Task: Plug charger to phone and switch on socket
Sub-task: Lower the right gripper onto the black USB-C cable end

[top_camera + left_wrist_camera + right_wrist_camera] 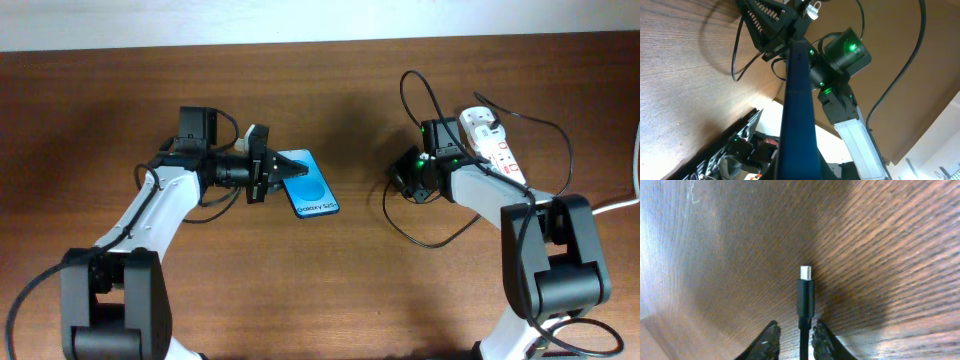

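Observation:
The phone point(311, 186), blue screen with "Galaxy S25+" text, is gripped at its left end by my left gripper point(267, 176). In the left wrist view it shows edge-on as a dark blue bar point(799, 110). My right gripper point(407, 183) is to the right of the phone and apart from it. Its fingers point(796, 339) are closing on the thin black charger point(805, 297), whose small metal tip points forward above the wood. The cable point(420, 244) curls loosely round the right arm. The white socket point(492, 140) lies behind the right gripper.
The brown wooden table point(330, 290) ends at its far edge along the top of the overhead view. The socket's thick white cord point(620, 204) runs off to the right. The right arm's camera with green lights point(846, 49) faces the left wrist view.

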`<control>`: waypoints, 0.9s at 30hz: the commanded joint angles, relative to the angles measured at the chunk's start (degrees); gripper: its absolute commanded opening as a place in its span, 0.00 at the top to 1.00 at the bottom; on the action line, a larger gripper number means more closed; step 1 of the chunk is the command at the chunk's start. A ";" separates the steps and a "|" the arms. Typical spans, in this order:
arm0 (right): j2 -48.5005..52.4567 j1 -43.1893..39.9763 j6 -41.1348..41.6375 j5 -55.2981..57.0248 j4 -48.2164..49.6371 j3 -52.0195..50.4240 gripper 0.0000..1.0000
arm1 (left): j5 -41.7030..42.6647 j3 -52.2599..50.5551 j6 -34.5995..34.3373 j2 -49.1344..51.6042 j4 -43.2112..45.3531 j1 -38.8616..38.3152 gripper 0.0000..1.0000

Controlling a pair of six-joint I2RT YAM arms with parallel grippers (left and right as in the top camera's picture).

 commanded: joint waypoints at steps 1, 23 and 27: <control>1.64 0.20 -0.22 1.88 -0.72 -0.02 0.76 | 1.33 0.85 -0.55 -0.52 0.13 0.20 1.00; -0.48 -1.66 -16.06 -7.06 -1.77 0.22 0.96 | 3.91 0.85 5.68 -0.52 0.39 0.20 1.00; -6.86 -1.66 -29.29 -15.80 -6.71 0.22 0.96 | 7.43 0.85 12.09 -0.52 0.37 0.20 1.00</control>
